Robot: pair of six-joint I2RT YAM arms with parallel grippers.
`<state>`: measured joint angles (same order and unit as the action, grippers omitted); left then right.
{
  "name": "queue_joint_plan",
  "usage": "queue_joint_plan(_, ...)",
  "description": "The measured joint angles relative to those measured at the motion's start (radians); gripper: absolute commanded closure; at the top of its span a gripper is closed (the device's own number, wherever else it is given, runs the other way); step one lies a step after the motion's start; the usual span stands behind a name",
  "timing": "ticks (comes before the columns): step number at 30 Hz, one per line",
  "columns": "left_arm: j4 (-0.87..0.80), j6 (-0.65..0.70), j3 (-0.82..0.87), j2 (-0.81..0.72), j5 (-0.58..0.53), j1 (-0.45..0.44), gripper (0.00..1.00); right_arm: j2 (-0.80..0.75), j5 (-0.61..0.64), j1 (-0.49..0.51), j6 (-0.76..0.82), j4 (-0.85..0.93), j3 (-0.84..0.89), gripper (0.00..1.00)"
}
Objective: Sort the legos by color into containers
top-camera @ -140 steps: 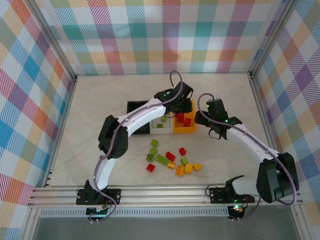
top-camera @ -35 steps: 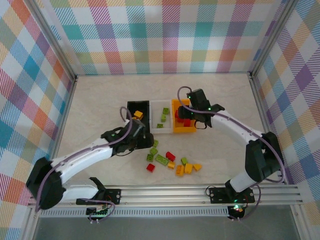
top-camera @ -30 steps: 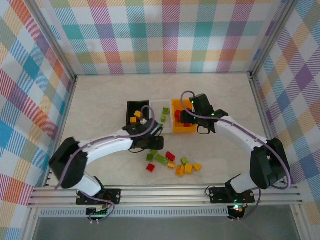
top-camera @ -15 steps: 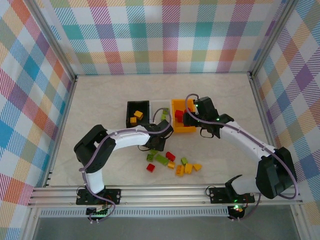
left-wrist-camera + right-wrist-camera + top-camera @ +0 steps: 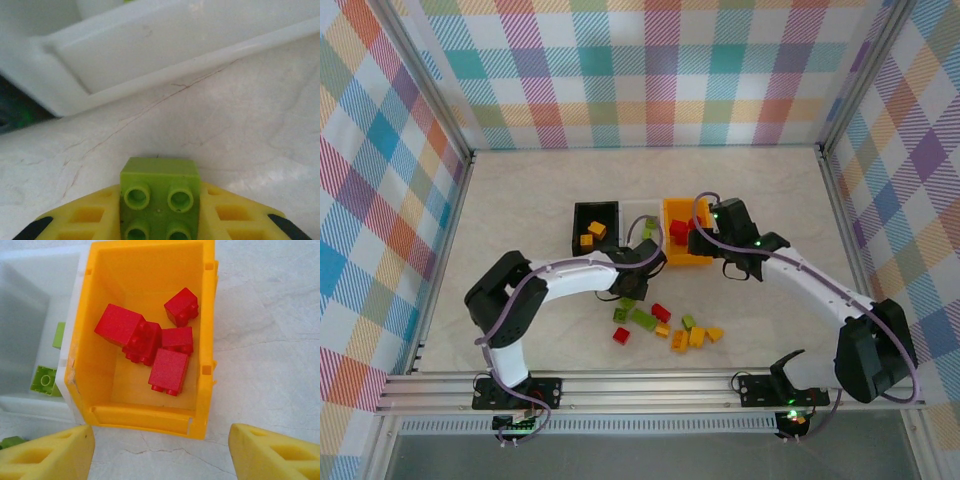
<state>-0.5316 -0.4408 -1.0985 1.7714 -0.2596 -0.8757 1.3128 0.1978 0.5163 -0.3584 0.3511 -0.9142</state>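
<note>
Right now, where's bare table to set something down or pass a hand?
Free: strip between the bins and back wall; table left of the black bin. Crowded: near side of the bins, loose bricks and the left gripper on a lime green brick.

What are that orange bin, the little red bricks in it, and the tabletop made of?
Orange bin: moulded plastic, probably; thin smooth walls with a soft sheen. Red bricks: hard smooth plastic, with crisp moulded studs. Tabletop: looks like pale veined marble, though it may be a printed laminate.
</note>
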Motion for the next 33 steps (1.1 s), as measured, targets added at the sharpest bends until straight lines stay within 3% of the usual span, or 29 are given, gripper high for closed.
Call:
queue_joint_plan(5, -0.005, -0.028, -0.010, -0.158, 0.017, 0.012, 0.67, -0.024, 0.001, 0.000, -0.003, -0.011, 0.019, 0.28)
queue_joint_plan(8, 0.020, -0.046, -0.082, -0.173, 0.042, 0.055, 0.67, -0.025, 0.001, 0.000, -0.008, -0.014, 0.022, 0.28)
queue_joint_plan(13, 0.064, -0.065, -0.216, -0.069, 0.084, 0.156, 0.67, -0.025, 0.001, 0.000, -0.019, -0.015, 0.030, 0.28)
queue_joint_plan(18, 0.061, -0.064, -0.360, 0.084, 0.084, 0.178, 0.65, -0.027, 0.001, 0.000, -0.022, -0.013, 0.036, 0.28)
queue_joint_plan(25, 0.050, -0.080, -0.416, 0.148, 0.093, 0.195, 0.38, -0.059, 0.000, 0.000, -0.023, -0.012, 0.037, 0.26)
queue_joint_plan(33, 0.048, -0.093, -0.412, 0.129, 0.123, 0.191, 0.20, -0.067, 0.000, 0.000, -0.023, -0.007, 0.037, 0.25)
